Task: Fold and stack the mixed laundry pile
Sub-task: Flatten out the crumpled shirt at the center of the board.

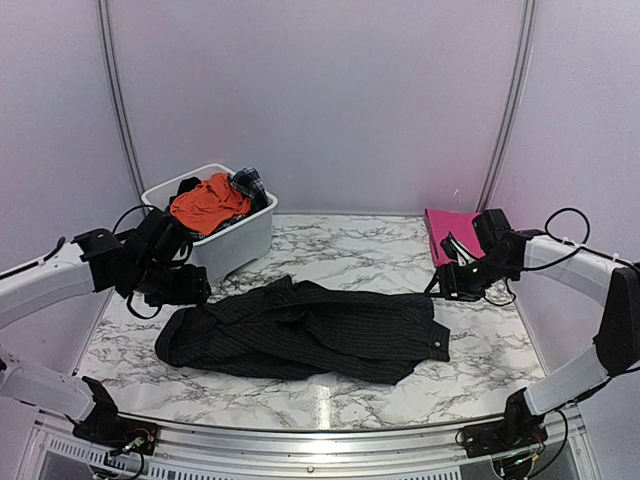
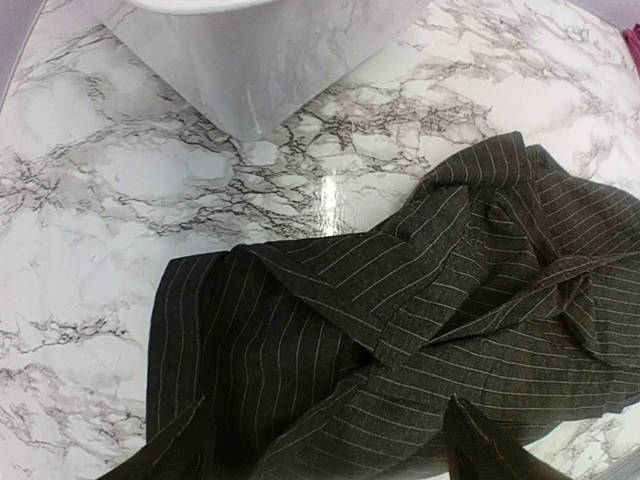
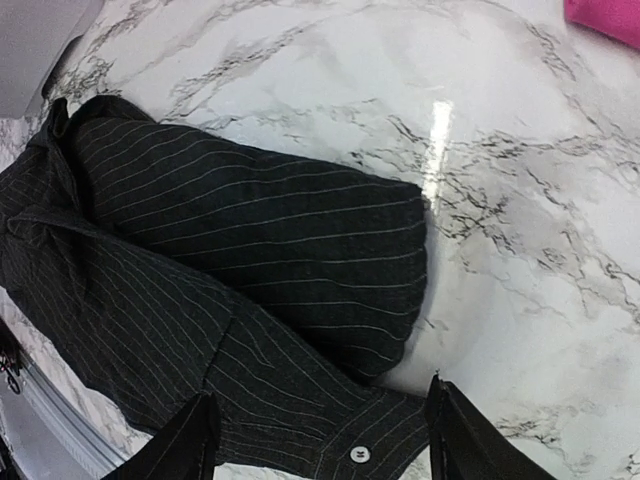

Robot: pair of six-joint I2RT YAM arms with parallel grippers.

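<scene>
Your left gripper had its fingers spread wide over the black pinstriped shirt, clamping nothing. The right gripper gaped just the same over the buttoned end. The shirt lay rumpled mid marble table. The white tub at back left held the orange garment and the plaid piece. The pink cloth sat outside it, at far right.
</scene>
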